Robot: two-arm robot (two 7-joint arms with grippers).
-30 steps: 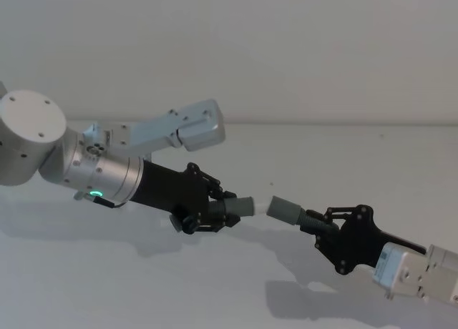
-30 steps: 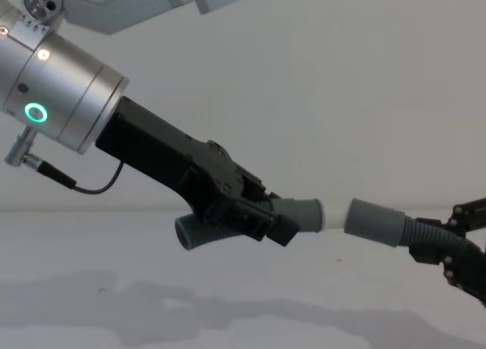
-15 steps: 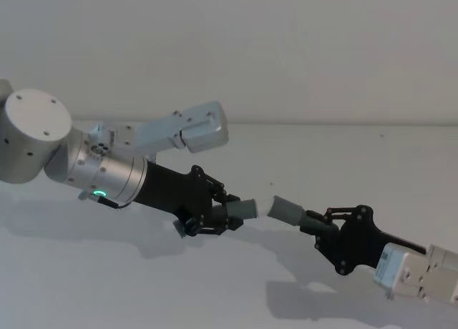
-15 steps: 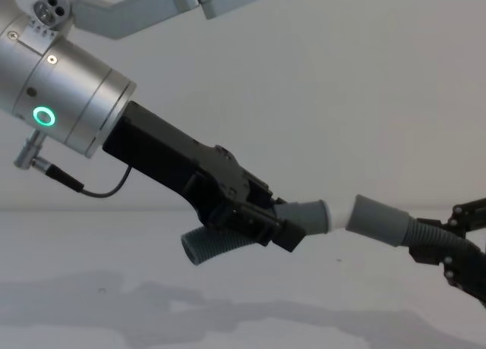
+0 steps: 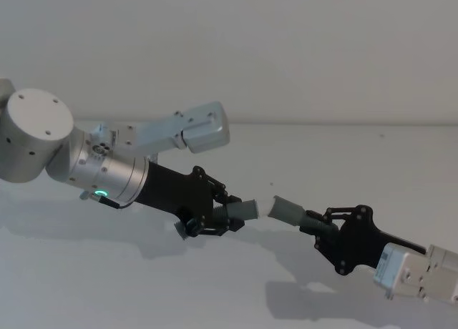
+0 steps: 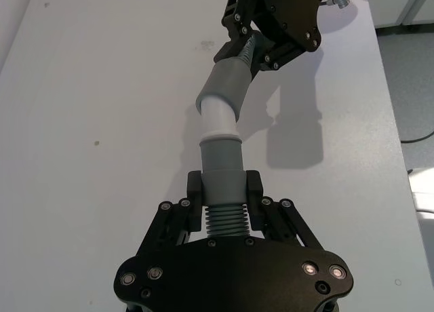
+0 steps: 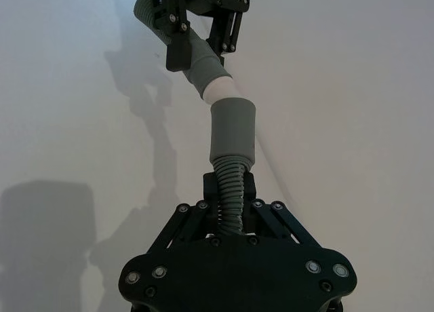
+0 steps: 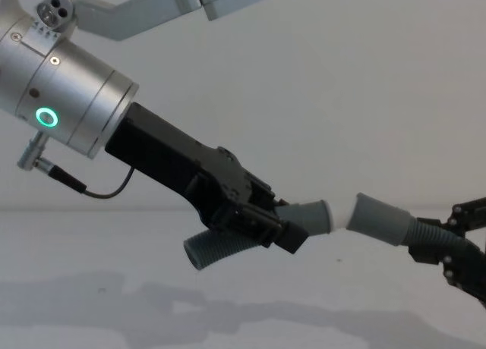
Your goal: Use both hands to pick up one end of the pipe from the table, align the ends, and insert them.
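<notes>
Head view: left gripper [image 5: 223, 216] jaws pinching the short bent tube [image 5: 242, 209], right gripper [image 5: 320, 227] jaws pinching the corrugated hose [image 5: 291, 212], both up off the tabletop [image 5: 215, 286]. Left wrist view: the tube's white tip just meets the hose cuff [image 6: 222, 90] ahead of the jaws, at an angle. Chest view: cuffs nearly touching between both jaws.

I can read no text, label, brand, number or sign in any of my views.
</notes>
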